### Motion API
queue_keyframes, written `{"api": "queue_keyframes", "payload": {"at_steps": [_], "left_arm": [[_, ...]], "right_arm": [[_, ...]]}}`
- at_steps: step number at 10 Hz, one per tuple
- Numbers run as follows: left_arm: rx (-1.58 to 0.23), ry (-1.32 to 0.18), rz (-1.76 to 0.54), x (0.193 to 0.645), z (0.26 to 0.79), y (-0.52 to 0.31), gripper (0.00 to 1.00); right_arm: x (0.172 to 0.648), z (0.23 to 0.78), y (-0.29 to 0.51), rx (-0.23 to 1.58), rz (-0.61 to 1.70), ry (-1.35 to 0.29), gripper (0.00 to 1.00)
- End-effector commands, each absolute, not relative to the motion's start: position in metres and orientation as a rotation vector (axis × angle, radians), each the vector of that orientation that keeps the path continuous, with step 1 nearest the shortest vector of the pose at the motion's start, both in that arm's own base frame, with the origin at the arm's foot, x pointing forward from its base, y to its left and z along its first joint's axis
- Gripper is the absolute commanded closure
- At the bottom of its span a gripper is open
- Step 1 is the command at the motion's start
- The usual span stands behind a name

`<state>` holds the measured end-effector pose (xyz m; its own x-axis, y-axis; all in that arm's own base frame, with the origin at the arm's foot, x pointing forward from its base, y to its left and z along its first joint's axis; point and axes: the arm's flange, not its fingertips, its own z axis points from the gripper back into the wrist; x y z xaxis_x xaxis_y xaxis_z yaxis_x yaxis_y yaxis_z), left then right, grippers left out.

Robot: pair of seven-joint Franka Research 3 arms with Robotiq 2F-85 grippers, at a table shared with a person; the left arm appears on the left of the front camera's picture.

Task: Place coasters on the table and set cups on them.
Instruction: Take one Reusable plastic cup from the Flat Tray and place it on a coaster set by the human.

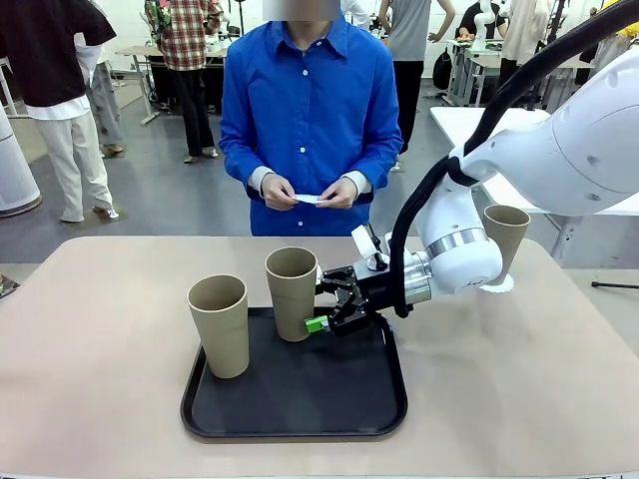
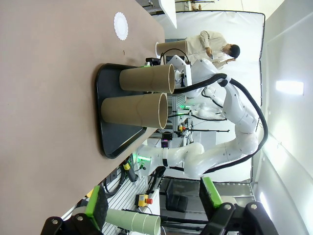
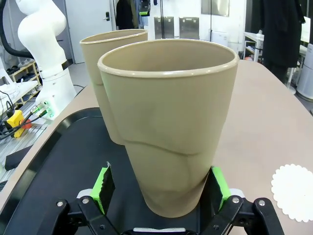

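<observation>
My right jaws stand open, a green pad [image 3: 103, 188] either side of the rear cup [image 1: 291, 289] low on the tray [image 1: 300, 409]; I judge it best to close squarely, lift straight up, then carry it to the bare coaster [image 3: 293, 192] at my 4 o'clock.

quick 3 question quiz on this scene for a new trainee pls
1. True or false: two cups stand upright on the black tray.
2. The right fingers are: A) shut on a coaster; B) open, one on each side of a cup on the tray; C) over bare table.
3. What is the person holding?

Key: 1 true. 2 B. 3 a white coaster, in both hands.
</observation>
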<state>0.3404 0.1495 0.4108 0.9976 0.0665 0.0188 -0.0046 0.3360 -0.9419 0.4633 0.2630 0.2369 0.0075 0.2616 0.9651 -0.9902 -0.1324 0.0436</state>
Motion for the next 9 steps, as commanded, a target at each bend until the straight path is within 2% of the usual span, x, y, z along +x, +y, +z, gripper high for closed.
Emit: {"api": "queue_keyframes", "payload": {"at_steps": [1,9], "left_arm": [[-1.239,-0.064,0.042,0.339,0.413,0.151,0.0],[-1.239,-0.064,0.042,0.339,0.413,0.151,0.0]], "right_arm": [[0.469,0.236,0.27,1.137,1.415,-0.896,0.0],[0.481,0.234,0.283,1.16,1.405,-0.889,0.0]]}}
